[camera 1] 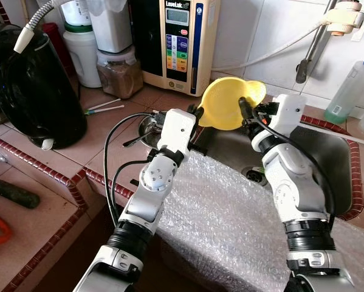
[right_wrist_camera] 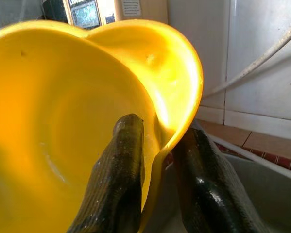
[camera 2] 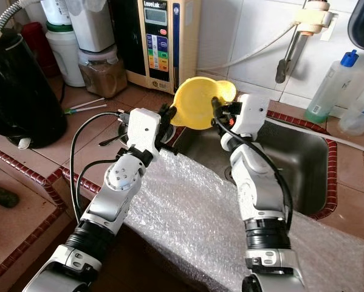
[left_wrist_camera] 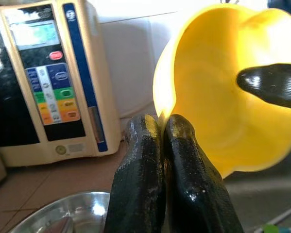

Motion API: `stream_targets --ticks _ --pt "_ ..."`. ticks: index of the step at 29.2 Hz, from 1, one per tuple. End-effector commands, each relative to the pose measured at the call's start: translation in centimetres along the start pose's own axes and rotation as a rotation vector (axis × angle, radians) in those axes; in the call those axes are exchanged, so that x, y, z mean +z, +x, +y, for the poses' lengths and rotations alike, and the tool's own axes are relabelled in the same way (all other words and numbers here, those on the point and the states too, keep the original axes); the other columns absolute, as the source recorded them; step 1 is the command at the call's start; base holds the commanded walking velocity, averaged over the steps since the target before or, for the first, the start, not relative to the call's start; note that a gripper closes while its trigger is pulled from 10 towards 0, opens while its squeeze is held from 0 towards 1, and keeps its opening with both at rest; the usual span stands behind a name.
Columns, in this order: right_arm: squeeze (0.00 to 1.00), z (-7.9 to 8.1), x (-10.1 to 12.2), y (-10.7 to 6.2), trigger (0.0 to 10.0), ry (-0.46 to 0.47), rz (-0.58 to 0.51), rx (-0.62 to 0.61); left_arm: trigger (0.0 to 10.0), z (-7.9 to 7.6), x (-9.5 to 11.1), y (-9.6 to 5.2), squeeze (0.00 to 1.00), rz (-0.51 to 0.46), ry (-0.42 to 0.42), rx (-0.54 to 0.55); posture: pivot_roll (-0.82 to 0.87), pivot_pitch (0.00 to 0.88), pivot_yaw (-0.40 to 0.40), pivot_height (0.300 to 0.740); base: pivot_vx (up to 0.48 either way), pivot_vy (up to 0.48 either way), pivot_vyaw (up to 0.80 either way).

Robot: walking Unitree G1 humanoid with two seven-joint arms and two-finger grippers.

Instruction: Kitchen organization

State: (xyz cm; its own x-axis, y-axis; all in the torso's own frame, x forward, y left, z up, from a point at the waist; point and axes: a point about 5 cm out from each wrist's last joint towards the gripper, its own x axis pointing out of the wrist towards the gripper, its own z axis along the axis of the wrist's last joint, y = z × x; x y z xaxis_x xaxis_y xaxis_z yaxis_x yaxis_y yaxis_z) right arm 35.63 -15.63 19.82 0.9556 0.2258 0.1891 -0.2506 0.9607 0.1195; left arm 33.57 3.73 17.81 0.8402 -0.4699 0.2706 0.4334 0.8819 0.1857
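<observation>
Fingers of the right gripper [right_wrist_camera: 152, 160] clamp the yellow bowl's [camera 1: 227, 103] rim above the sink [camera 1: 327, 152], while the left gripper [left_wrist_camera: 162, 141] pinches it on the left side.

Yellow plastic scoop [camera 1: 230, 102], smooth and shiny, glowing where light comes through, near the top middle of the frame. Black fingers [right_wrist_camera: 121, 179] pinching its rim, rubbery, wet-looking shine. Silver arm shells, smooth hard plastic or metal, hard to tell which. Bubble wrap [camera 1: 230, 225] low in the middle, clear, bumpy, crinkly. Steel sink [camera 1: 327, 158] at right, dull grey metal. Small steel bowl [left_wrist_camera: 62, 213], bright and mirror-like. Counter tiles [camera 1: 24, 207] at lower left, reddish clay, matt. Black kettle [camera 1: 30, 85] at upper left, very glossy plastic. Cream machine [camera 1: 178, 42] at top, smooth plastic. White wall tiles, shiny.
</observation>
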Motion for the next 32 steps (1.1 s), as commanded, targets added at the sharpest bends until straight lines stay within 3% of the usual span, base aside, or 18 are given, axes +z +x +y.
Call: stream_targets --ticks 1,7,8,9,10,11,13,14,15,16,17,23,32 --pt "0.0 -1.7 0.7 0.0 0.0 -0.028 0.006 -0.035 0.0 1.0 0.2 -0.5 0.0 -0.009 0.005 0.021 -0.06 0.0 0.032 0.74 0.0 0.0 0.0" --pt "0.0 -0.9 1.1 0.4 0.0 -0.078 0.026 0.055 0.0 1.0 0.6 -0.7 0.0 -0.011 0.014 0.003 -0.05 0.0 0.037 0.74 0.0 0.0 0.0" --pt "0.0 -0.6 1.2 0.6 0.0 -0.085 0.029 0.075 1.3 1.0 0.6 -0.8 0.0 -0.014 0.016 -0.001 -0.04 0.0 0.038 0.74 0.0 0.0 0.0" --pt "0.0 -0.5 1.3 0.6 0.0 -0.089 0.029 0.085 1.3 1.0 0.7 -0.9 0.0 -0.016 0.016 -0.001 -0.04 0.0 0.038 0.74 0.0 0.0 0.0" --pt "0.0 -0.3 1.4 0.7 0.0 -0.09 0.028 0.094 2.4 1.0 0.7 -0.9 0.0 -0.017 0.018 -0.002 -0.04 0.0 0.04 0.74 0.0 0.0 0.0" --pt "0.0 -0.3 1.4 0.7 0.0 -0.09 0.028 0.099 2.4 1.0 0.7 -0.9 0.0 -0.017 0.019 -0.002 -0.04 0.0 0.04 0.74 0.0 0.0 0.0" --pt "0.0 0.2 1.6 0.6 0.0 -0.113 0.013 0.121 7.3 1.2 0.7 -1.0 0.0 -0.014 0.009 0.017 -0.04 0.0 0.037 0.74 0.0 0.0 0.0" --pt "0.0 0.3 1.6 0.6 0.0 -0.113 0.011 0.118 7.3 1.2 0.7 -1.0 0.0 -0.012 0.009 0.015 -0.04 0.0 0.037 0.74 0.0 0.0 0.0" --pt "0.0 0.5 1.4 0.4 0.0 -0.108 0.008 0.116 10.0 1.1 0.8 -1.1 0.0 -0.013 -0.022 0.001 -0.04 0.0 0.034 0.74 0.0 0.0 0.0" --pt "0.0 0.5 1.3 0.4 0.0 -0.107 0.007 0.115 10.0 1.0 0.8 -1.1 0.0 -0.013 -0.03 -0.004 -0.04 0.0 0.034 0.74 0.0 0.0 0.0" --pt "0.0 0.6 1.1 0.2 0.0 -0.104 0.006 0.11 10.0 1.0 0.8 -1.1 1.0 -0.014 -0.04 0.001 -0.04 0.0 0.033 0.74 0.0 0.0 0.0" --pt "0.0 0.8 0.0 -0.7 0.0 -0.112 0.01 0.085 10.0 1.0 0.8 -1.2 1.0 -0.005 -0.05 -0.003 -0.03 0.0 0.037 0.74 0.0 0.0 0.0" --pt "0.0 -0.9 -0.1 -0.6 0.0 -0.113 -0.026 -0.077 10.0 -0.4 0.6 -1.5 1.0 0.019 -0.132 -0.063 -0.03 0.0 0.034 0.74 0.0 0.0 0.0"
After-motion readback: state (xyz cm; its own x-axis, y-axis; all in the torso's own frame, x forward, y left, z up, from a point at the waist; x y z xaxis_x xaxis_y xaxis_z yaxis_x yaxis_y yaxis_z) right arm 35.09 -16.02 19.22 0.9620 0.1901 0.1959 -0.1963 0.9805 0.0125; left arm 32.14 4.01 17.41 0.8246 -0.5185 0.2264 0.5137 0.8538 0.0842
